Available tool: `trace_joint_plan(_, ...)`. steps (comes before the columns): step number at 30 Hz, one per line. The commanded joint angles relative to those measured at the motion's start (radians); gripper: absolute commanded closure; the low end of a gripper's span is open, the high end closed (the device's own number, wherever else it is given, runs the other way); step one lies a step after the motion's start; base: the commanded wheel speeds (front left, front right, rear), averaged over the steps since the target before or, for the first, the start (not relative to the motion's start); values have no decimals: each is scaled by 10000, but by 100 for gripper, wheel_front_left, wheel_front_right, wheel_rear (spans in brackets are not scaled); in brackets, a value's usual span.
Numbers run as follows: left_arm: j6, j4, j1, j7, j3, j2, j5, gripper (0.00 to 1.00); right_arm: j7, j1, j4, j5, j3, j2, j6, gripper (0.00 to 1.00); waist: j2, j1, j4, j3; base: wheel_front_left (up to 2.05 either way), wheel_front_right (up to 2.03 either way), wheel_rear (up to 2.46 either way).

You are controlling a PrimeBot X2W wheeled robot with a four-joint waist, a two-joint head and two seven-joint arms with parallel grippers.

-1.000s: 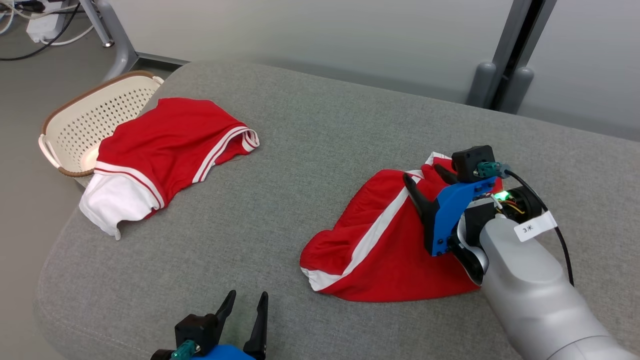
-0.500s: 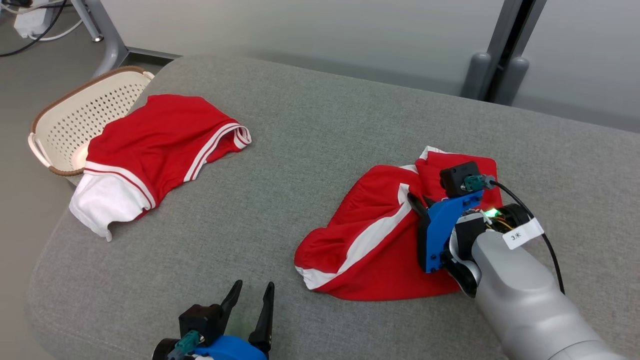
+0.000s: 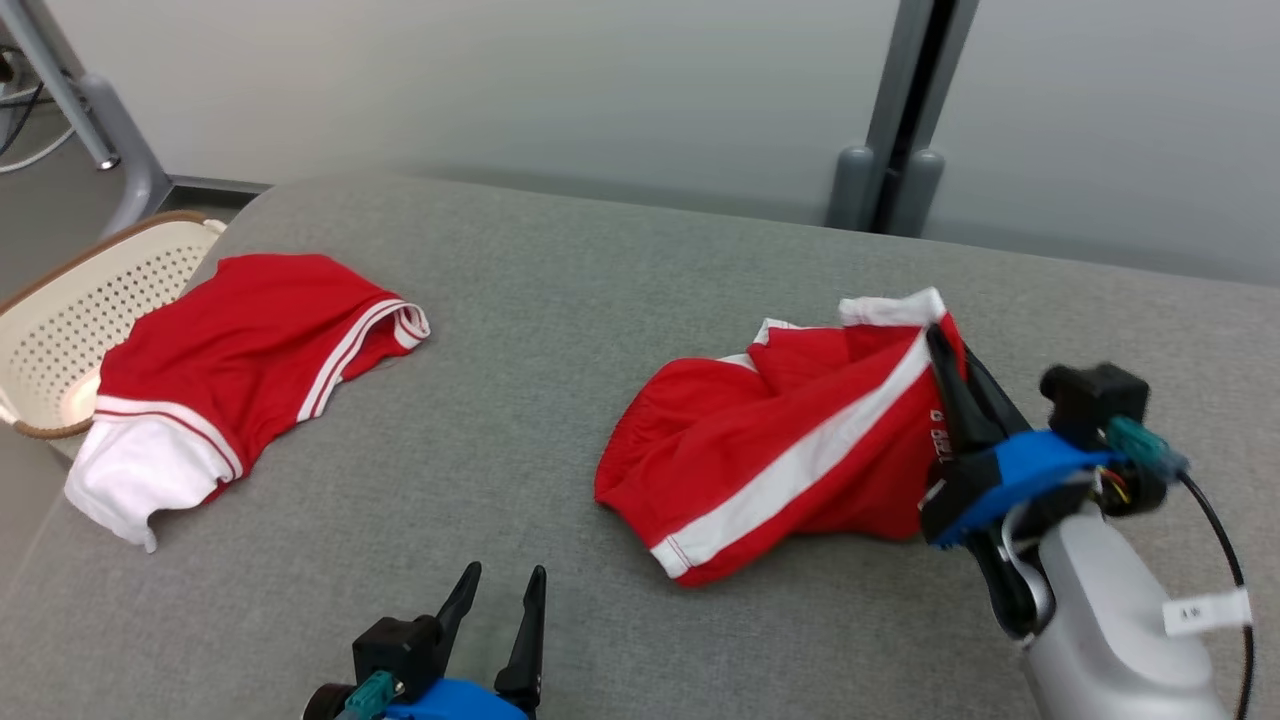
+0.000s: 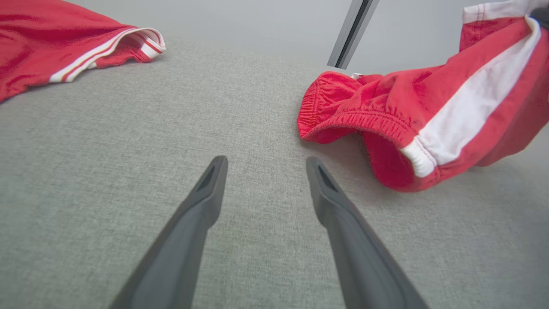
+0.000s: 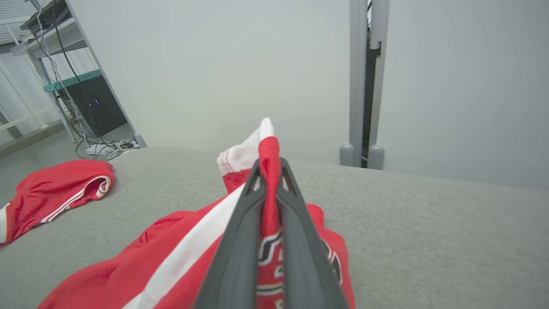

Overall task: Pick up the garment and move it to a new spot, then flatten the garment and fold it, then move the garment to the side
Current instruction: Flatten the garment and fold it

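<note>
1. Step in hand, as judged: lifting the red shorts (image 3: 790,455) so they can be carried to a new spot. The right hand (image 3: 945,350) is clamped on a fold of the shorts, with red and white cloth pinched between its two fingers (image 5: 236,257).
2. The shorts are on the grey worktop (image 3: 600,300), toward 3 o'clock from its centre. The gripped end is raised at the shorts' 2 o'clock corner. The waistband end rests on the surface toward 8 o'clock.
3. Raise the right hand straight up until the waistband end clears the surface. Dragging would probably bunch the cloth.
4. Move slowly. The pinch holds a thin fold, which could slip out.
5. Keep the carry path away from the red shirt (image 3: 230,350) at 9 o'clock, next to the pale basket (image 3: 70,330).
6. The left hand (image 3: 503,575) waits at 6 o'clock, fingers wide apart and holding nothing. The shorts lie toward its 2 o'clock, near but apart.
</note>
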Motion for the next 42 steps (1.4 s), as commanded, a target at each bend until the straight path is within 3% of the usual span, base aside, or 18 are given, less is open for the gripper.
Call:
trace_joint_plan(1,69,21,115,-27,77,-4,65,0,-27,1070,-866,-346,-802,98,1,100,0,0,-442,-349,0,0,0)
trace_joint_plan(5,89,106,315,-29,134,-5,130,0,-29,3008,-2514,-964,-2782,438,1,100,0,0,-953,-586,0,0,0)
trace_joint_plan(6,94,135,371,-29,142,-5,151,0,-29,3481,-2609,-1080,-3183,511,1,85,0,0,-1075,-637,0,0,0)
trace_joint_plan(7,92,162,418,-29,150,-5,162,0,-30,3829,-2634,-1147,-3641,539,1,51,0,0,-1188,-675,0,0,0)
trace_joint_plan(8,97,187,440,-29,151,-5,147,0,-30,4083,-2537,-1053,-3852,542,1,0,0,0,-1284,-702,0,0,0)
trace_joint_plan(14,108,264,506,-29,97,-4,126,0,-31,4903,-2086,-901,-4527,541,1,0,0,0,-1669,-780,0,0,0)
trace_joint_plan(22,82,252,433,-29,30,-4,129,0,-32,4856,-3365,-1756,-4335,546,1,0,0,0,-1854,-859,0,0,0)
trace_joint_plan(28,-15,17,322,-29,-442,-9,-214,0,-32,4943,-3647,-2022,-4074,546,1,0,0,0,-1877,-821,0,0,0)
trace_joint_plan(32,-79,-19,234,-29,-1163,-12,-581,0,-32,4920,-3594,-2038,-3938,544,1,0,0,0,-1954,-700,0,0,0)
trace_joint_plan(39,-142,140,-507,-29,-4246,17,-2615,0,-33,4575,-3550,-2064,-3609,546,1,0,0,0,-2383,-107,0,0,0)
trace_joint_plan(42,-115,321,-1010,-30,-4993,10,-3406,0,-33,4383,-3583,-2091,-3555,545,1,0,0,0,-2601,175,0,0,0)
